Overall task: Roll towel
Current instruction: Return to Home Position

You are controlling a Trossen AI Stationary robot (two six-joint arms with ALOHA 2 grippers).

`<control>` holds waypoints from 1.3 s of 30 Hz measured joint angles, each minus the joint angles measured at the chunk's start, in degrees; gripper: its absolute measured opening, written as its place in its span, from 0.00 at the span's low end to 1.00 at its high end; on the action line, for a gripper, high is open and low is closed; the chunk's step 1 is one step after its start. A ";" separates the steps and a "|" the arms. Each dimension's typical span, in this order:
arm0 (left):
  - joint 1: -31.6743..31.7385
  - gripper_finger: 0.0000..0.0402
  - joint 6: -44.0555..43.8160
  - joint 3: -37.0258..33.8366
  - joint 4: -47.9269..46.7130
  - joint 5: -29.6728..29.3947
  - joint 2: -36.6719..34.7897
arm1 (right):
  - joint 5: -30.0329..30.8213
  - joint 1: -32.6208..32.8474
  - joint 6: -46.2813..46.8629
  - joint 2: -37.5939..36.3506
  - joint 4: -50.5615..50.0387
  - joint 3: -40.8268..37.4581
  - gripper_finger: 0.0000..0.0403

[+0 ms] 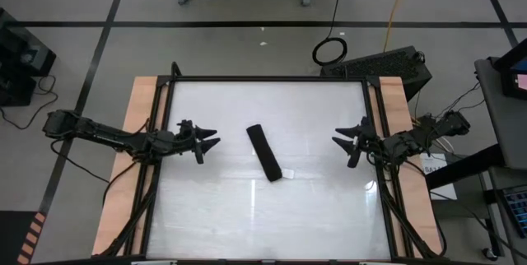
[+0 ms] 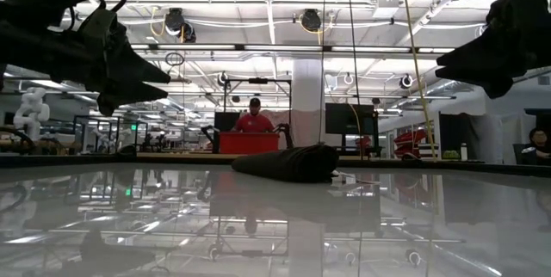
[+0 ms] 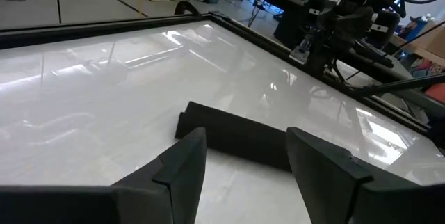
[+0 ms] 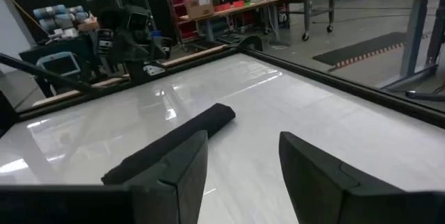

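Two grippers, high view: the left gripper is hovering over the table's left part and the right gripper over its right part, each with fingers standing apart and holding nothing.
Towel, high view: the towel is lying rolled into a dark slanted bar near the middle of the table, between the grippers and apart from both; its white tag is sticking out at one end.
Writing, high view: a white sheet by the right arm's base is carrying print too small to read.
Surface, high view: the glossy white top is sitting in a black frame, with wooden strips running along both sides.
Low view: the towel is showing as a low hump on the mirroring top. The left gripper and right gripper are hanging above, cut off by the edges. A person is standing behind a red box in a wide hall.
Left wrist view: the left gripper is gaping, its fingers partly hiding the towel.
Right wrist view: the right gripper is gaping too, and one end of the towel is disappearing behind a finger.
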 joint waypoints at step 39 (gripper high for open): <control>0.00 0.51 -0.09 -0.04 -0.01 -0.02 0.00 | -0.03 0.00 6.23 0.00 0.37 0.02 0.42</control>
